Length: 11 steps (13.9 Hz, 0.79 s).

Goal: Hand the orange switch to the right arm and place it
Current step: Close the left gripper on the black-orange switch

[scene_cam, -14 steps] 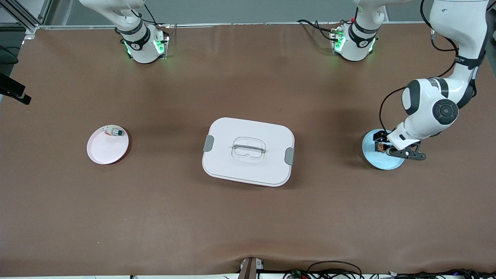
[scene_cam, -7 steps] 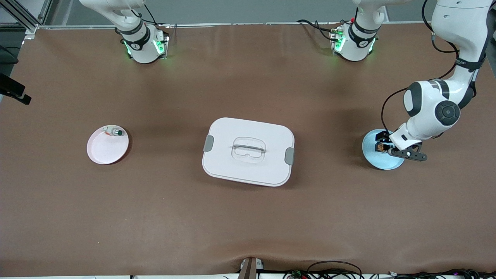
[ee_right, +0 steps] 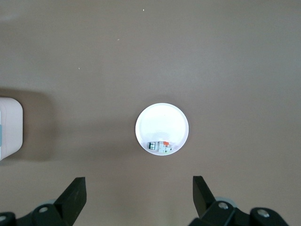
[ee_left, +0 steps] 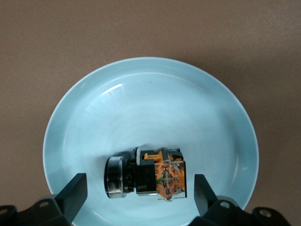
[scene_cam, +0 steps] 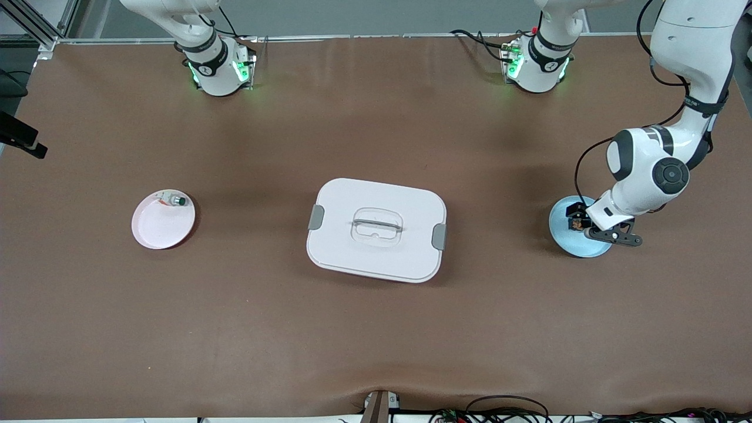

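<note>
the orange switch [ee_left: 148, 175] lies on its side in the light blue plate [scene_cam: 565, 241], at the middle right of the front view. our left gripper [ee_left: 140, 195] hangs low over it, fingers [ee_left: 75, 193] wide apart on either side, not touching. our right gripper [ee_right: 138, 197] waits high over the pink plate [scene_cam: 154, 230] with its small green-capped part [scene_cam: 177, 201], fingers spread wide. a white lidded box [scene_cam: 376, 229] sits mid-frame.

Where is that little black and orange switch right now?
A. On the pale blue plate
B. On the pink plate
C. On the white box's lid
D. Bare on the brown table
A: the orange switch lies on the blue plate, between the left pincer's open fingers.
</note>
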Available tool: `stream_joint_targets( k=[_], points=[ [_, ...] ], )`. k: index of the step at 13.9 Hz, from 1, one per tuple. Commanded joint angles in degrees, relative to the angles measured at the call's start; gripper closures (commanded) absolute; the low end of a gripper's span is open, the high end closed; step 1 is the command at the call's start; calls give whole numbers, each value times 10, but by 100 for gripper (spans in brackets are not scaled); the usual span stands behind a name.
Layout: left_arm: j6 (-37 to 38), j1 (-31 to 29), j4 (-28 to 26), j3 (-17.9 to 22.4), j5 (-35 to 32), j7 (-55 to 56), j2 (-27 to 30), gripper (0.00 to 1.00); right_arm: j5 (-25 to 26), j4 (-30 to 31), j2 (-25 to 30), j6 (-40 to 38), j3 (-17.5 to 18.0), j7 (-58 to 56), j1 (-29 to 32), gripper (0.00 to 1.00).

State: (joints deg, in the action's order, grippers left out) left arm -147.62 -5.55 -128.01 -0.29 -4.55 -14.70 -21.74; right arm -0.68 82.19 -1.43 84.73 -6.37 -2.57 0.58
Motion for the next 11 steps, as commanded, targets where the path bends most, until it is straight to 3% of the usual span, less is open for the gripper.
stream_joint_targets(
  k=[1, 11],
  points=[
    [-20, -4, -2, 0, -10, -9, -8, 0, 3, 8, 9, 3, 4, 2, 5, 0],
    [-37, -5, -4, 0, -10, -9, -23, 0, 3, 7, 9, 3, 4, 3, 6, 0]
  ],
)
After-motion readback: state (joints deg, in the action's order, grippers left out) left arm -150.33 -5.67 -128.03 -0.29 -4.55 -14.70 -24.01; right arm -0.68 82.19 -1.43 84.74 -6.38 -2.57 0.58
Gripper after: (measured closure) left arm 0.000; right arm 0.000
